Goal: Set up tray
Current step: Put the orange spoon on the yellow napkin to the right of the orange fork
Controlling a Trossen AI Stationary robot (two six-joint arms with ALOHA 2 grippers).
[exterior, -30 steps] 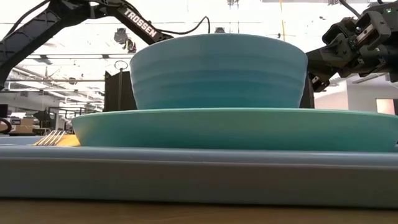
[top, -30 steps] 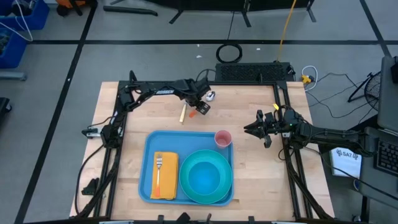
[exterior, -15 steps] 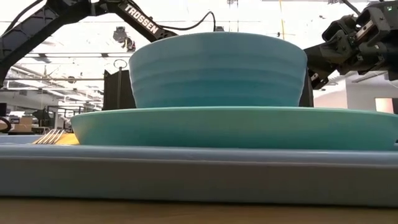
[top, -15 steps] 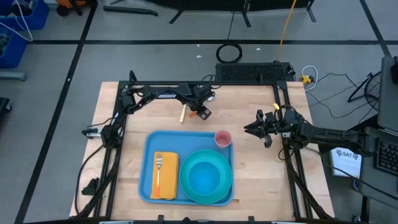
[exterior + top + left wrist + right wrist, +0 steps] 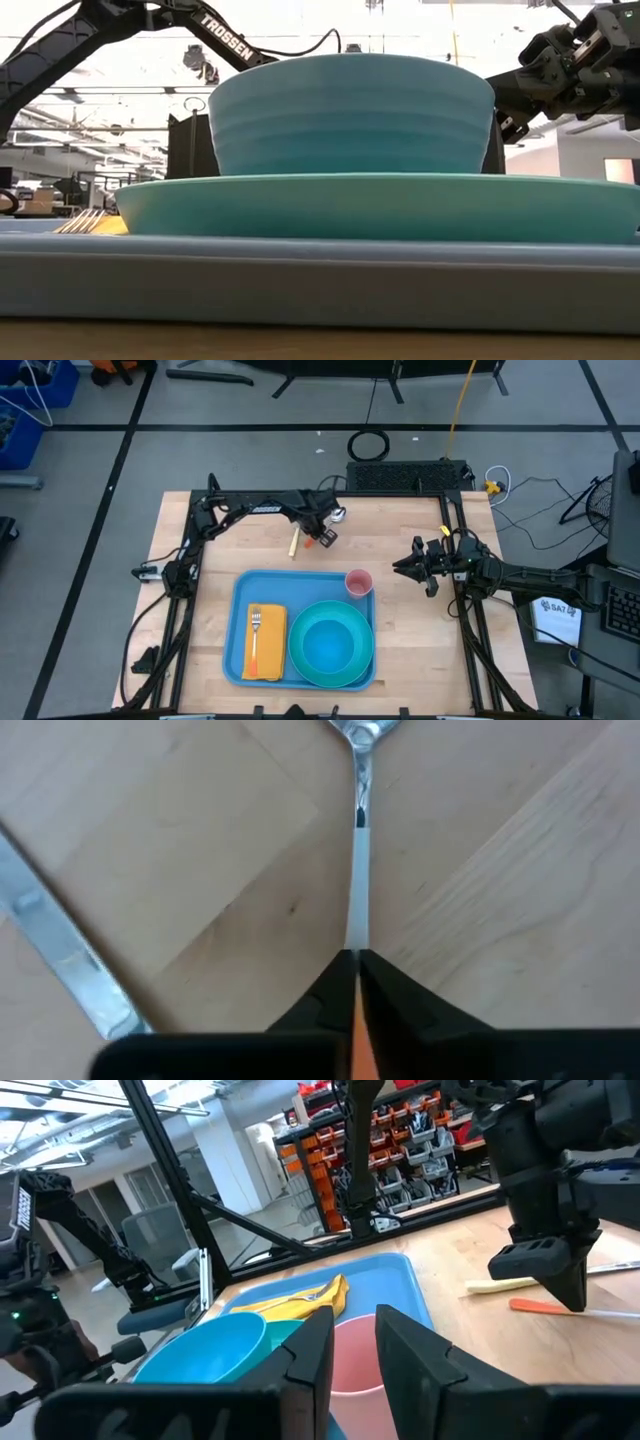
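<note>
A spoon (image 5: 358, 870) with an orange handle and a metal shaft lies on the wood behind the tray (image 5: 242, 600), and my left gripper (image 5: 323, 534) stands over it, shut on it. On the tray sit a yellow napkin with a fork (image 5: 256, 640), a teal plate (image 5: 300, 660) carrying a blue bowl (image 5: 328, 645), and a pink cup (image 5: 358, 582) in the far right corner. My right gripper (image 5: 400, 567) hovers to the right of the cup, open with nothing between its fingers. My left gripper pinches the spoon's orange handle (image 5: 355, 1020) between its two fingers (image 5: 400, 1000), at the end where the metal shaft begins. The fingers come from above, pointing down. The shaft runs straight out from the fingertips to the spoon's bowl (image 5: 360, 732), which lies level at the tabletop.
A cream-handled knife (image 5: 294, 543) lies on the wood just left of the spoon, and its blade (image 5: 60, 960) shows in the left wrist view. Black frame rails run along both table sides. Bare wood lies left and right of the tray.
My left gripper has dipped over the spoon, shifted slightly toward the near edge and then back, and has shut on the orange handle. The right arm has kept still.
</note>
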